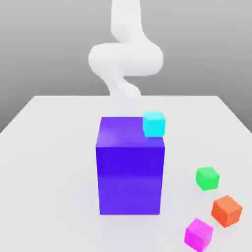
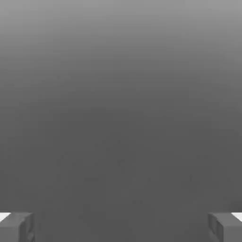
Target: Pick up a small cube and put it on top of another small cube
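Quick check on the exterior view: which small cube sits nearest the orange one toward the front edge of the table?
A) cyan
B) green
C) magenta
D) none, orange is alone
C: the magenta cube lies just in front of the orange cube, on the exterior view's left of it, while the green cube sits behind the orange one and the cyan cube is up by the big blue block.

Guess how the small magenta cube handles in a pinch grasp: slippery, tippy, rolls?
The small glossy magenta-pink cube has flat faces, so it probably won't roll and should sit stably. Its glossy finish hints it may be a bit slippery. It looks rigid and likely light, being far smaller than the big blue block. The pincer stands open, nothing between its fingers.
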You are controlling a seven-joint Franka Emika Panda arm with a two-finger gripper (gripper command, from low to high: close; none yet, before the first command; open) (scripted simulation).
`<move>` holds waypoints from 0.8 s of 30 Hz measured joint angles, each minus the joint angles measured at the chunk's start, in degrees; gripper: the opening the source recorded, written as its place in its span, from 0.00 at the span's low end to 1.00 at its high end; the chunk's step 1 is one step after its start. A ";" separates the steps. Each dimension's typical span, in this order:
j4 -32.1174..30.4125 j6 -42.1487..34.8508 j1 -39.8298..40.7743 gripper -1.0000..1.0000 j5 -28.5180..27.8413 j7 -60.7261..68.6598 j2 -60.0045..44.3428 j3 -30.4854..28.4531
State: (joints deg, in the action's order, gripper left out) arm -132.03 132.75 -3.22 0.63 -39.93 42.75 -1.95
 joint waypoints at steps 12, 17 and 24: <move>-1.21 4.72 -14.36 0.50 4.59 29.64 -14.82 -8.94; -1.69 6.60 -19.19 0.50 7.39 42.48 -21.01 -11.75; -2.34 9.16 -24.56 0.50 11.63 60.67 -29.79 -14.23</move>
State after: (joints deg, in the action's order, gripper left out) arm -134.37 141.90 -27.78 12.27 20.74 12.96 -16.18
